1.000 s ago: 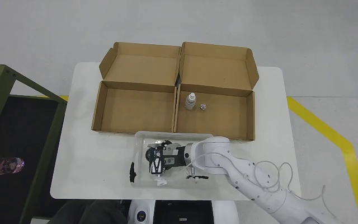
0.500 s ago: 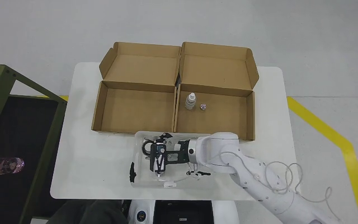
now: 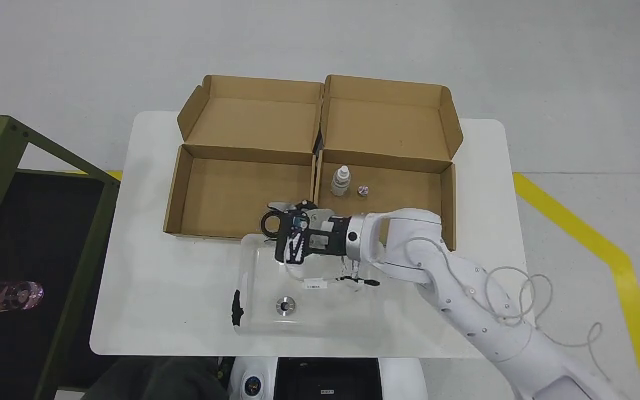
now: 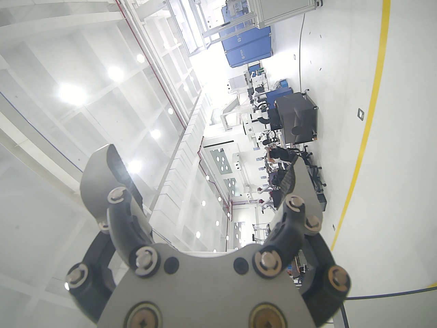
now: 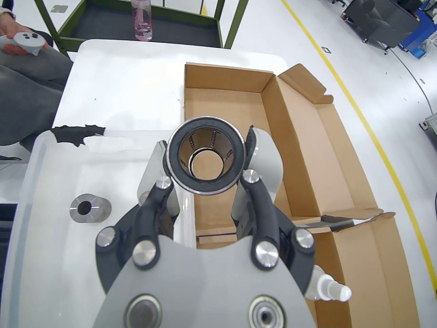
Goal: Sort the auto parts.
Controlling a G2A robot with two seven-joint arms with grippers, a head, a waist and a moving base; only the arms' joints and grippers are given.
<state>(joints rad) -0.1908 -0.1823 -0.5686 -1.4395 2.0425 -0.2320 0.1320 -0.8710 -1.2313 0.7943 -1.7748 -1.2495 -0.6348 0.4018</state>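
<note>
My right gripper (image 5: 206, 165) (image 3: 283, 234) is shut on a metal bearing sleeve (image 5: 206, 158) (image 3: 276, 222) with a black rim, held in the air over the near wall of the left cardboard box (image 3: 240, 195) (image 5: 225, 104). Below it the clear plastic bin (image 3: 255, 300) (image 5: 30, 172) holds a small steel bushing (image 3: 287, 306) (image 5: 89, 208). The right cardboard box (image 3: 400, 205) contains a white bottle (image 3: 342, 180) (image 5: 326, 288) and a small round part (image 3: 365, 189). My left gripper (image 4: 205, 179) is open and points up at a hall ceiling.
Black tape (image 3: 236, 307) (image 5: 73, 133) marks the bin's left end. A green rack (image 3: 40, 230) stands left of the white table (image 3: 160, 270), with a pink bottle (image 5: 141, 10) on it. A person's hand holding a controller (image 5: 24, 42) is beside the table.
My right gripper has risen out of the bin with the bearing sleeve and moved toward the left cardboard box. The steel bushing stays in the bin.
</note>
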